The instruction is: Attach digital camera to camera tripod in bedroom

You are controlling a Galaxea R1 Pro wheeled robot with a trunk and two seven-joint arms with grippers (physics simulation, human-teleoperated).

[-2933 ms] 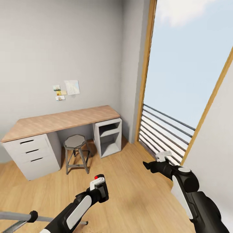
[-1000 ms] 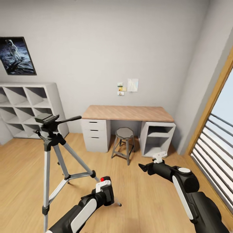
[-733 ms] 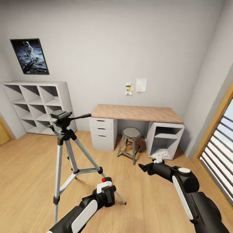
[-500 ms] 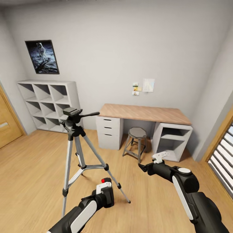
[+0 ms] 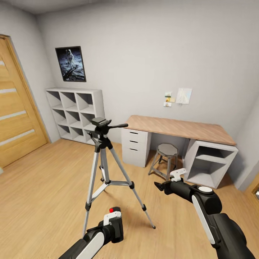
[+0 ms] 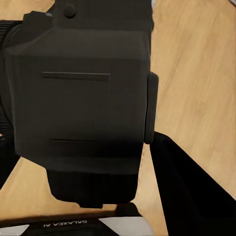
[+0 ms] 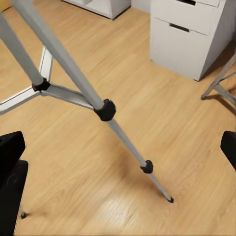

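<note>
The camera tripod stands on the wood floor in the middle of the bedroom, silver legs spread, black head and pan handle on top with nothing mounted. My left gripper is low in the head view, in front of the tripod's feet, shut on the digital camera, whose red button points up. The camera's black body blocks most of the left wrist view. My right gripper hangs open to the right of the tripod; a silver tripod leg crosses between its spread fingers.
A wooden desk with white drawers stands against the back wall, a grey octagonal stool under it. A white cube shelf and a wooden door are at the left. Open floor surrounds the tripod.
The whole view has swung left: the window has left the picture, and the door, shelf and tripod have come in. Both arms keep their pose, the camera still held.
</note>
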